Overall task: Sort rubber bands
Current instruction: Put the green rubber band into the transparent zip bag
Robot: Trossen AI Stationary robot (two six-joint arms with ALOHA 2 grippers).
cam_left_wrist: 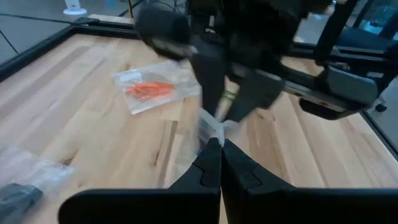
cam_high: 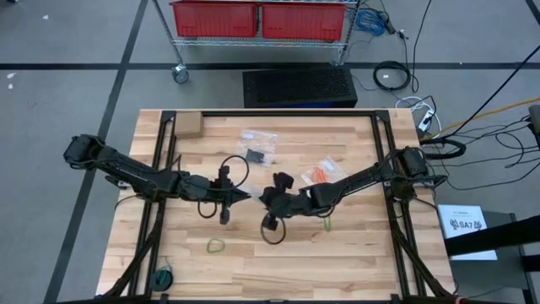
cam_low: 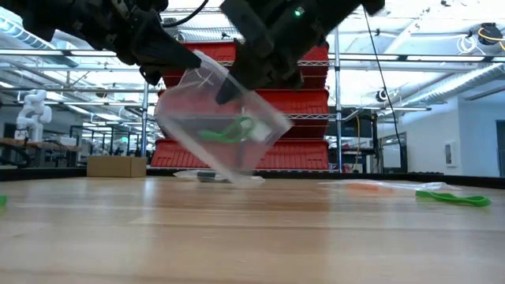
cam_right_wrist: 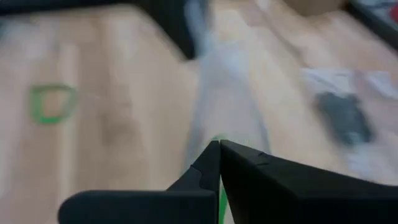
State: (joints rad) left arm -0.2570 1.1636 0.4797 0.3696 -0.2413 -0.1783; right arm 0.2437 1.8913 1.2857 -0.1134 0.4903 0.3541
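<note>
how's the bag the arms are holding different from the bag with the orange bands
The held clear bag hangs tilted above the table, pinched by the left pincer and the right pincer; the orange-band bag lies flat on the wood, untouched. The held bag contains green bands; the other contains orange-red ones. Both are small clear plastic bags.

clear bag (cam_low: 225, 126): lifted, tilted, pinched by both tools | inside: green band (cam_low: 229, 131) | table (cam_low: 252, 237): green band (cam_low: 454, 198) right
</note>
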